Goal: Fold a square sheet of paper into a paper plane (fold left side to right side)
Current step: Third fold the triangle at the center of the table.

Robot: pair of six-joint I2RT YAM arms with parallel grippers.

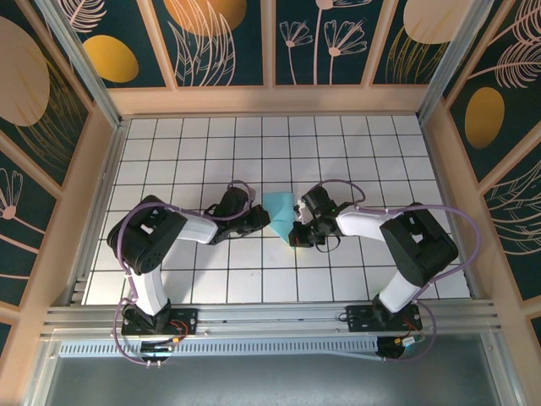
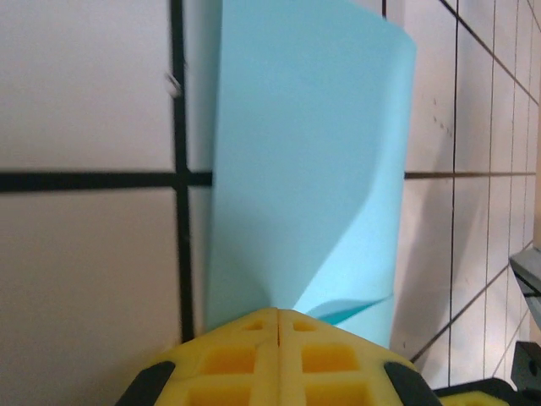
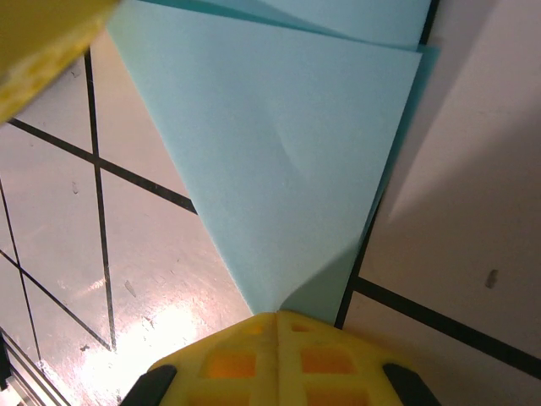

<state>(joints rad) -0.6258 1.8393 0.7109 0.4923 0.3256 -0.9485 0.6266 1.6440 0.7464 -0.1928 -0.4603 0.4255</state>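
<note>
**Desk lead:** What is closest to you?

**Operator:** At the bottom of the overhead view I see the metal rail [image 1: 270, 315]. The left arm's base [image 1: 156, 321] and the right arm's base [image 1: 385, 320] are bolted on it. Both arms bend inward over the desk [image 1: 211, 144], a white grid of tiles with dark lines.

**Desk lead:** And the hands?

**Operator:** They meet at the middle of the frame, tips facing each other. The left hand [image 1: 264, 218] is clenched, its yellow pads pressed together. In its wrist view I see them pinching the near edge of the square sheet of paper [image 1: 279, 208]. The right hand [image 1: 296, 230] is clenched too. In its own view a pointed corner of the sheet runs straight into its closed tips.

**Desk lead:** So where is the sheet?

**Operator:** It is between the two hands, at the centre of the overhead frame, over the tiles. It is not flat. From the left wrist I see it curve up away from the pads, with a soft diagonal bend. From the right wrist I see two layers, the lower one showing as a thin darker strip along the right edge.

**Desk lead:** Beyond that?

**Operator:** More tiles, then the wall panels [image 1: 220, 34], dark with a floral print, across the top.
</note>
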